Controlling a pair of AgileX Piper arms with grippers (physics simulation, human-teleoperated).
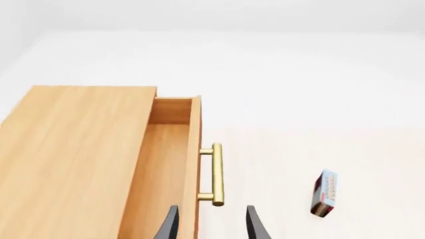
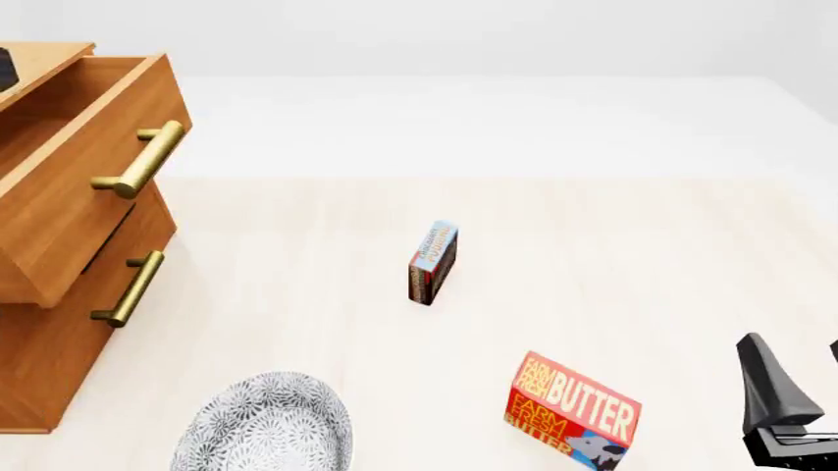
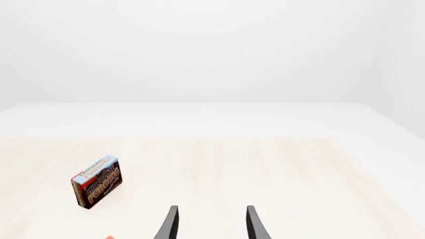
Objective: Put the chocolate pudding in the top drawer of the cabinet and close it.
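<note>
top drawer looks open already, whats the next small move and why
Probably swing the right gripper toward the chocolate pudding and line its open fingers up over the box. The top drawer already stands pulled out, the pudding stands untouched on edge on the table, and the right gripper holds nothing and sits nearer to it.

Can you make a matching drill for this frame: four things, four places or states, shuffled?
Things:
1. pudding
2. top drawer
3. butter
4. plate

States:
A. pulled open
B. near edge, just right of the cabinet
C. standing on edge, mid-table
D. near edge, close to the right gripper

Pairs: 1-C, 2-A, 3-D, 4-B
</note>
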